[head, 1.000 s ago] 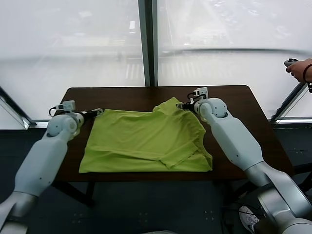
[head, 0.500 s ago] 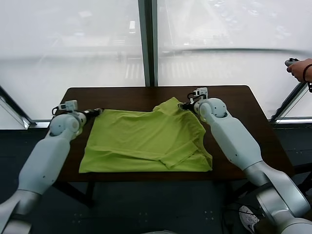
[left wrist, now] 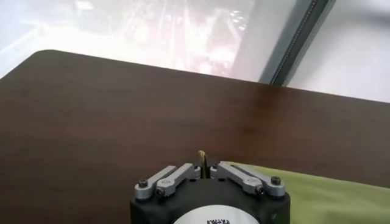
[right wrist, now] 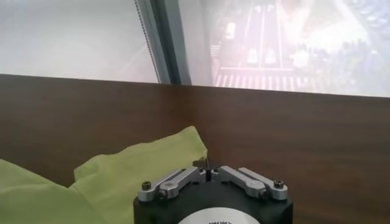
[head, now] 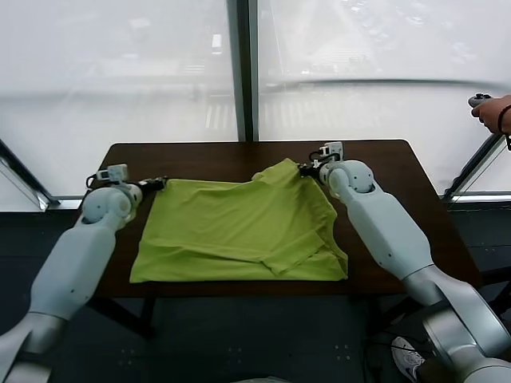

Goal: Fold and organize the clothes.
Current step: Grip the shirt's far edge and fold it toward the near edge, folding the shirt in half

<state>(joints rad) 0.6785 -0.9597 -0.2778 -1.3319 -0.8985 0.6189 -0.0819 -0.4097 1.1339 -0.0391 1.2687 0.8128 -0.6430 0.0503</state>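
Lay spread across the middle of the dark brown tabletop (head: 415, 199), that lime-green T-shirt (head: 239, 231), near hem running just inside the tabletop's front edge. Left a bare strip of wood along the far side below the window, and a wider bare stretch on the right, out toward the corner. On the left, much less room: fabric edge close to the tabletop's side there. Bunched into a raised peak at the far right corner, with a fold of cloth draped diagonally down the right half.

Reached in low from the left, the left gripper (head: 156, 183), forearm nearly level with the surface, jaws pinched together on the shirt's far left corner; a sliver of green caught between the fingertips (left wrist: 202, 159) in the left wrist view. Mirrored on the other side by the right gripper (head: 304, 169), elbow bent, wrist at the far right peak of the cloth, jaws closed tight at the fabric's tip (right wrist: 206, 163).

Off past the right edge, a person's hand (head: 489, 113) holding a small device.
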